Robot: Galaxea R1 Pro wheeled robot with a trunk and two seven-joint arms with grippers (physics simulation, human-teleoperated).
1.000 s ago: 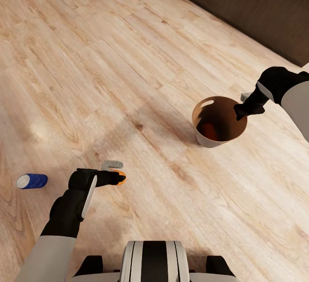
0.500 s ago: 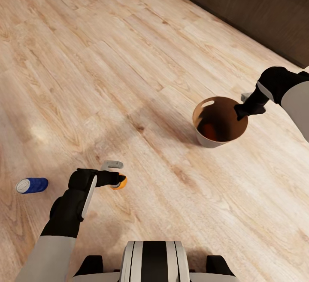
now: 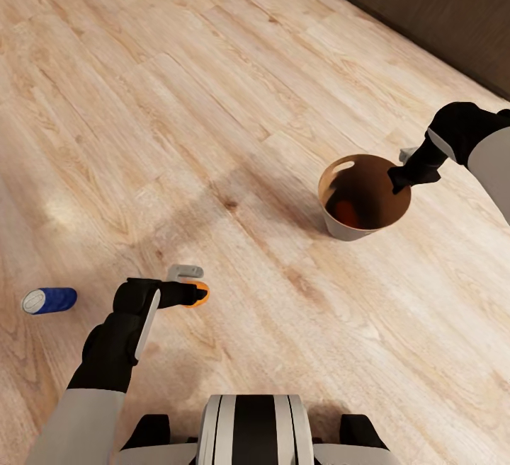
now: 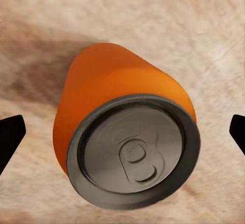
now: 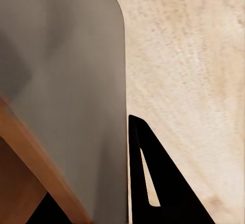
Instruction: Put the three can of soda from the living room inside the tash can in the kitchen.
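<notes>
Robot base (image 3: 255, 429): white with a dark centre stripe, bottom centre of the head view.

Left gripper (image 3: 193, 288): lower left of the frame, low over the wood floor (image 3: 212, 97). Jaws spread wide; in the left wrist view the dark fingertips (image 4: 11, 134) stand at either edge, apart from the can between them, so it is not grasped.

Orange soda can (image 4: 125, 142): lying on its side on the floor between those fingers, grey lid end toward the wrist camera. In the head view it shows as an orange edge (image 3: 202, 294) just past the gripper.

Blue soda can (image 3: 49, 300): on its side on the floor at the left edge, well apart from the left gripper.

Trash can (image 3: 340, 228): upright on the floor, right of centre, brown inside, pale outside, oval cut-out near the rim. A second orange can (image 3: 345, 211) rests in its bottom.

Right gripper (image 3: 404, 176): at the bin's right rim. The right wrist view shows the pale wall (image 5: 66, 91) pinched between its dark fingers (image 5: 163, 183), one inside and one outside.

Dark cabinet fronts (image 3: 439, 5): upper right corner
</notes>
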